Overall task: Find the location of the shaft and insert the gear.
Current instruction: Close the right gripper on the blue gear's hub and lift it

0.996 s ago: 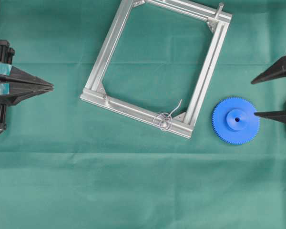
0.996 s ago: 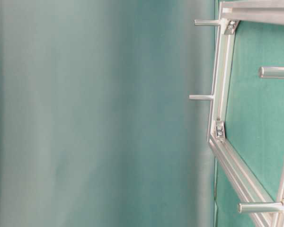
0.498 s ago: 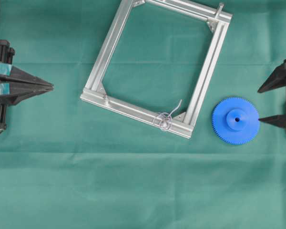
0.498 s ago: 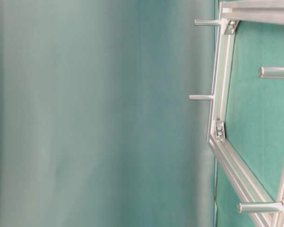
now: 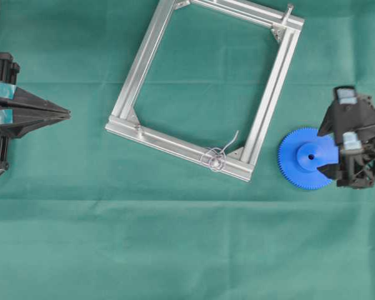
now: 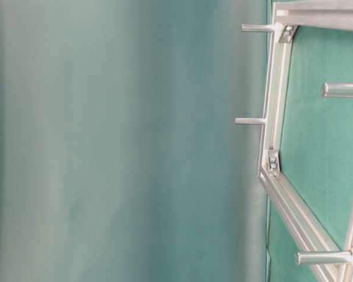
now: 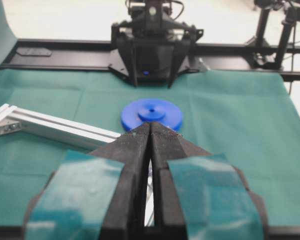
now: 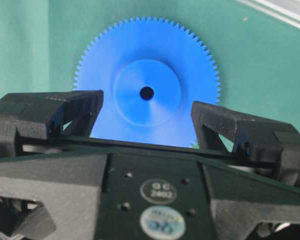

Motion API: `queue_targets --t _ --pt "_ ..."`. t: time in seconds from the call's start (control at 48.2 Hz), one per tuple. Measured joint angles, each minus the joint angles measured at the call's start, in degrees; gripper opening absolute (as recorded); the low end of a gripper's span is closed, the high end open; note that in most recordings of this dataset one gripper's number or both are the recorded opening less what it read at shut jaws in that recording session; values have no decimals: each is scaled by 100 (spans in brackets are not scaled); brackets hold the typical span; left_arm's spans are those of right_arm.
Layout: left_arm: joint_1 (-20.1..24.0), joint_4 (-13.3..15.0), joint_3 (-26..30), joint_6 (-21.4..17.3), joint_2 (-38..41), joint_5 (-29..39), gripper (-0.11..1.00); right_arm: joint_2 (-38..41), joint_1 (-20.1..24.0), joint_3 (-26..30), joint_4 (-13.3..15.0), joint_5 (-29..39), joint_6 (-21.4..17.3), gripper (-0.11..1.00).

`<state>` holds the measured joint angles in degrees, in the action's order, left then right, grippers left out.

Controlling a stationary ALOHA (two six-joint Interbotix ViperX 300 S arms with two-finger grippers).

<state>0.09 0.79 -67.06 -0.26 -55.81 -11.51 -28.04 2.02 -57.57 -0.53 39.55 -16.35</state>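
Over gear (image 5: pixel 305 157): right hand (image 5: pixel 330 150) spread wide, holding nothing; left hand (image 5: pixel 67 114) pinched closed, empty | shaft (image 5: pixel 232 140) on frame (image 5: pixel 144 65)

Overhead is reading evenly lit and sharp, shadows staying soft on the green surface (image 5: pixel 175 250). Table-level view is showing a smeared, defocused left half; only the frame (image 6: pixel 275 117) at right is resolving. Left wrist view is blurring the near end effector (image 7: pixel 151 137), and the bright background is blowing out. Right wrist view is glaring slightly on the gear (image 8: pixel 147 87) hub, foreground soft.
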Motion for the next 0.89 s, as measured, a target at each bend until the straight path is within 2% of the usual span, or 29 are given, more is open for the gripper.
queue_targets --t 0.208,0.498,0.664,0.892 --pt "0 0 0 0 0 0 0 448 18 -105 -9 -299 -97 92" --pt "0 0 0 0 9 0 0 510 18 -475 -9 -1037 -237 92" --pt "0 0 0 0 9 9 0 598 18 -589 -9 -1292 -378 92" --pt "9 0 0 0 0 9 0 782 18 -615 -9 -1547 -378 92"
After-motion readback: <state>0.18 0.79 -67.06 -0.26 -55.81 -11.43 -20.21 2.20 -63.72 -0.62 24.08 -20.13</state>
